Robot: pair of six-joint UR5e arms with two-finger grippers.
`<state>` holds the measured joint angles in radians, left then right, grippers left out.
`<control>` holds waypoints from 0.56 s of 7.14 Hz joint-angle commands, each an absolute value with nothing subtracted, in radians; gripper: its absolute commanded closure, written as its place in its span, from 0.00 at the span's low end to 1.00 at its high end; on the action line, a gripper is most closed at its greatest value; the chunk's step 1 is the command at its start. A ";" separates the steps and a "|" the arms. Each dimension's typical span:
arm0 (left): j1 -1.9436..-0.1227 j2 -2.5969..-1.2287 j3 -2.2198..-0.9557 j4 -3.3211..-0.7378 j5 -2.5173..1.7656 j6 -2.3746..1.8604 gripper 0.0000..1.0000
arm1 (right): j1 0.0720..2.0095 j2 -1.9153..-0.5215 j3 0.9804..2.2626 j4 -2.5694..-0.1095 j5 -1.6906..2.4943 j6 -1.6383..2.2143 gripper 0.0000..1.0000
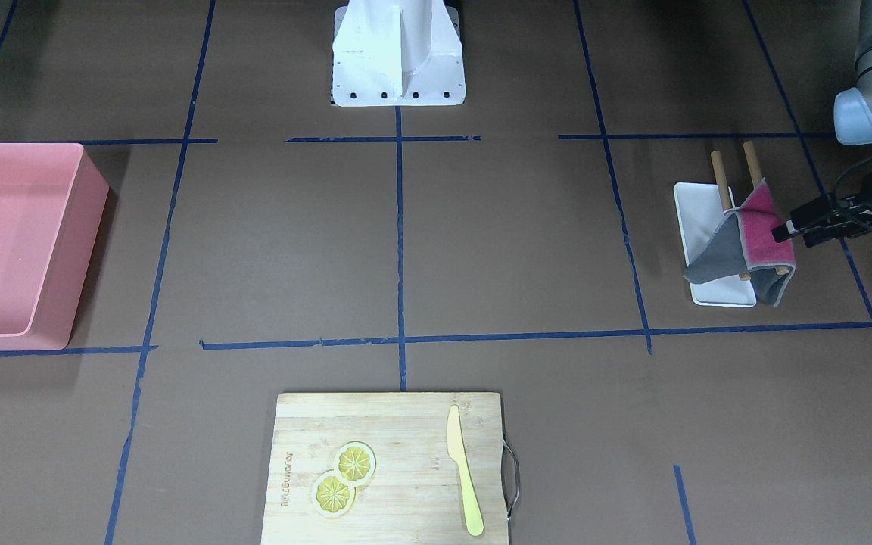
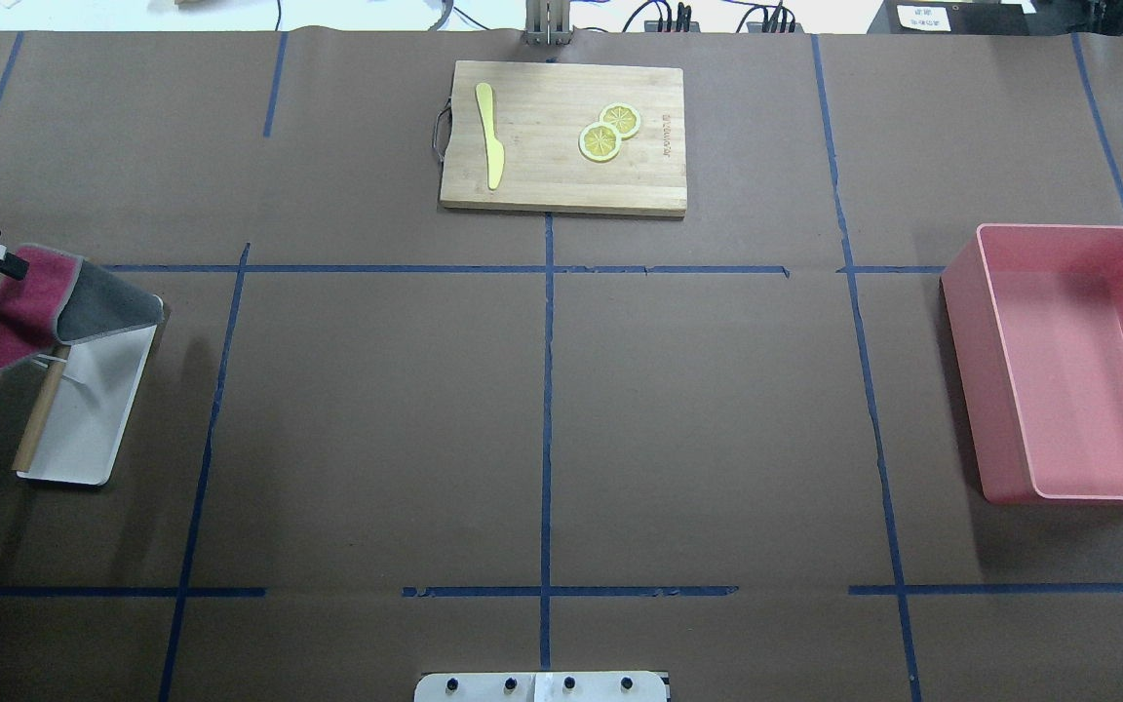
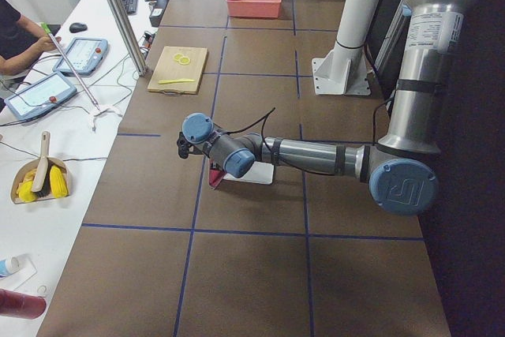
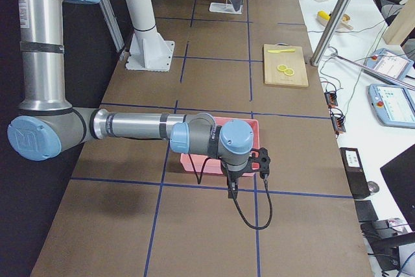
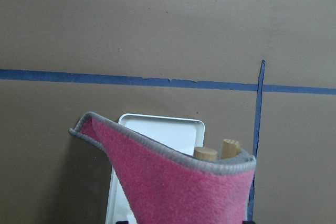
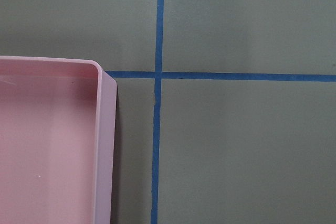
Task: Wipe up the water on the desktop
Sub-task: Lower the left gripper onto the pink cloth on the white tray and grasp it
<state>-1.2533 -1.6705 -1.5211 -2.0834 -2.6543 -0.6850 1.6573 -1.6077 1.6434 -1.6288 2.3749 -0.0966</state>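
The desktop (image 1: 527,250) is dark brown with blue tape lines; I see no water on it. A pink and grey cloth (image 1: 754,235) hangs over two wooden pegs of a white rack (image 1: 697,219) at the robot's far left. My left gripper (image 1: 784,229) is at the cloth's pink edge and is open; the overhead view shows the gripper (image 2: 8,263) and the cloth (image 2: 55,297) too. The cloth fills the bottom of the left wrist view (image 5: 173,182). My right gripper (image 4: 246,170) hangs by the pink bin; I cannot tell if it is open or shut.
A pink bin (image 2: 971,370) stands at the robot's right. A bamboo cutting board (image 2: 542,185) at the table's far edge holds a yellow knife (image 2: 490,136) and two lemon slices (image 2: 608,132). The white robot base (image 1: 398,53) is at the near middle.
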 commanded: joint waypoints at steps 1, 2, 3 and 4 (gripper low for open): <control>-1.250 -1.671 -1.520 -2.083 -2.654 -0.684 0.31 | 1.658 -1.608 1.644 -1.628 2.376 -0.097 0.00; -1.238 -1.671 -1.520 -2.083 -2.654 -0.684 0.31 | 1.658 -1.608 1.644 -1.628 2.376 -0.097 0.00; -1.235 -1.671 -1.520 -2.083 -2.654 -0.684 0.33 | 1.658 -1.608 1.644 -1.628 2.376 -0.097 0.00; -1.235 -1.671 -1.520 -2.083 -2.654 -0.686 0.43 | 1.658 -1.608 1.643 -1.628 2.376 -0.097 0.00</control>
